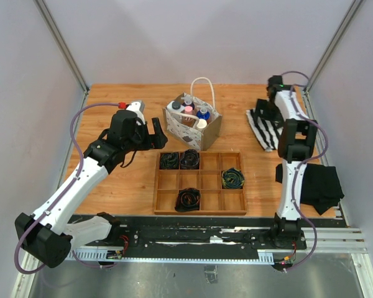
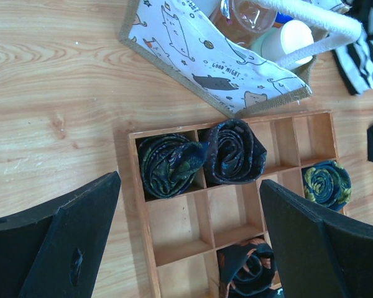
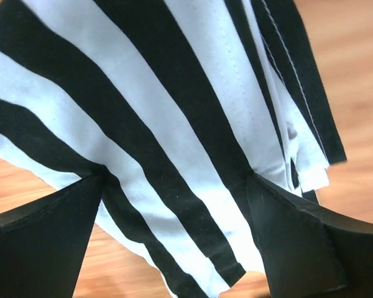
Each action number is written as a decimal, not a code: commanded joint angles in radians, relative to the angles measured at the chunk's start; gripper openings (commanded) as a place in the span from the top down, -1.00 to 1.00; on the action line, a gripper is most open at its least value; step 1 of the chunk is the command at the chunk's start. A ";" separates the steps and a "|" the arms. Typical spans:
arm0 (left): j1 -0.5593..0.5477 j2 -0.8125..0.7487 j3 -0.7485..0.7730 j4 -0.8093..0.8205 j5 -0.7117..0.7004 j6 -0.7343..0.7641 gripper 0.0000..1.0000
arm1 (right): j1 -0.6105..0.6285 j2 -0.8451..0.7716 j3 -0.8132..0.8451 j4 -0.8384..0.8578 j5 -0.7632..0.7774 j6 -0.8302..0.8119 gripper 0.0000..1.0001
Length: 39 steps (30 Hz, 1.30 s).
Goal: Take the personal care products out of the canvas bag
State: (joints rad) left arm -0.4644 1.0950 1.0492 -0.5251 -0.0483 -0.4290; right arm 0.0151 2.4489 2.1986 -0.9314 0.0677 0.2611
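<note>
The canvas bag (image 1: 188, 126) stands upright at the middle back of the table, its rope handle (image 1: 203, 87) standing up. Several personal care products stand inside: a pinkish bottle (image 1: 188, 110), a blue-capped one (image 1: 202, 114) and a pale cap (image 1: 201, 123). My left gripper (image 1: 158, 134) is open and empty just left of the bag. In the left wrist view the bag (image 2: 199, 59) sits ahead of the left gripper (image 2: 189, 183), with the clear pinkish bottle (image 2: 245, 15) and pale cap (image 2: 286, 40) showing. My right gripper (image 1: 265, 113) is open, low over the striped cloth.
A wooden divided tray (image 1: 201, 206) with coiled dark rolls (image 1: 188, 197) lies in front of the bag, also in the left wrist view (image 2: 180, 223). The black-and-white striped cloth (image 1: 265, 130) lies back right, filling the right wrist view (image 3: 174, 93) under the right gripper (image 3: 174, 183). A black cloth (image 1: 320, 186) lies front right.
</note>
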 commanded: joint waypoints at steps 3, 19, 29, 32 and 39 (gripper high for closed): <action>0.003 -0.019 -0.001 0.002 -0.021 0.003 -0.99 | -0.224 -0.062 -0.239 -0.012 0.201 0.066 -0.97; -0.097 -0.120 -0.210 0.054 -0.032 -0.151 -0.93 | 0.060 -0.641 -0.607 0.201 0.153 0.007 -0.97; -0.257 -0.030 -0.287 0.066 -0.002 -0.256 -0.89 | 0.471 -0.879 -0.904 0.141 0.078 0.061 -0.96; -0.269 -0.024 -0.313 0.091 -0.004 -0.283 -0.89 | 0.523 -0.909 -0.964 0.175 0.054 0.068 -0.97; -0.272 0.020 -0.305 0.107 -0.060 -0.282 -0.90 | 0.640 -0.905 -1.008 0.214 0.042 0.093 -0.97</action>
State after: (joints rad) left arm -0.7292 1.0901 0.7376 -0.4633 -0.0750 -0.6941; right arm 0.5869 1.5700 1.2003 -0.7380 0.1028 0.3214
